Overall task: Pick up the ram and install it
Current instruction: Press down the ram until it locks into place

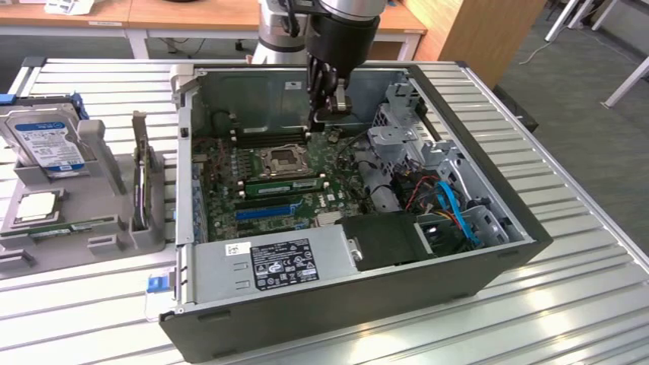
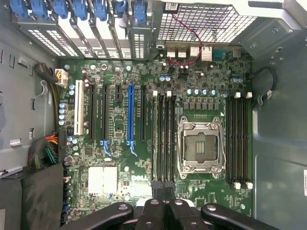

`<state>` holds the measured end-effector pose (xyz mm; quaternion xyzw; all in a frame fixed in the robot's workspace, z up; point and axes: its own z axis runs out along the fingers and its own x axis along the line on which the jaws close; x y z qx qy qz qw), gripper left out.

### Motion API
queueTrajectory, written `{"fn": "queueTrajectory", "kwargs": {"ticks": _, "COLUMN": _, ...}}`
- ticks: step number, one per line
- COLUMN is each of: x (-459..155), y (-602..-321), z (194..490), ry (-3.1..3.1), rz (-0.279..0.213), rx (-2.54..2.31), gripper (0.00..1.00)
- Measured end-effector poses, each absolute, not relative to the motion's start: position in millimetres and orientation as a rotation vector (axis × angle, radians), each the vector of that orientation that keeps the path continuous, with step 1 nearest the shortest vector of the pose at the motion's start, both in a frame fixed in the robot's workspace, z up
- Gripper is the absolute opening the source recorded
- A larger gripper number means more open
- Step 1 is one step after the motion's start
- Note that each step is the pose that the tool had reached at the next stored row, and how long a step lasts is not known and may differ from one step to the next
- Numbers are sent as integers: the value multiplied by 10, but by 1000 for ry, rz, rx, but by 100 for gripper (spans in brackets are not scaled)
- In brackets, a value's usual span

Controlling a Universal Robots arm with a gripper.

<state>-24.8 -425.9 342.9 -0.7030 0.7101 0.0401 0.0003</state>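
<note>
The ram (image 1: 285,182), a long green stick with black chips, sits upright in a motherboard slot beside the empty CPU socket (image 1: 281,160). In the wrist view the same bank of long black slots (image 2: 163,139) runs next to the socket (image 2: 201,146), and I cannot pick the stick out among them. My gripper (image 1: 330,115) hangs over the far side of the open computer case, well above the board. Its black fingers (image 2: 152,209) are shut together with nothing between them, over the slot bank's end with white latches.
The case (image 1: 507,255) lies open on a slatted metal table, with the power supply (image 1: 273,262) at the near end and drive cages and cables at the exterior view's right. A grey fixture (image 1: 112,243) at the left holds a hard drive (image 1: 45,141), an upright card (image 1: 141,179) and a chip (image 1: 36,207).
</note>
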Motion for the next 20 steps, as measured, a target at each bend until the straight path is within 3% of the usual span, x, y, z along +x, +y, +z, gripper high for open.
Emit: {"fn": "queueTrajectory", "kwargs": {"ticks": 20, "x": -59, "y": -4259, "z": 3427, "ry": 2230, "rz": 126, "rx": -2208, "gripper": 10}}
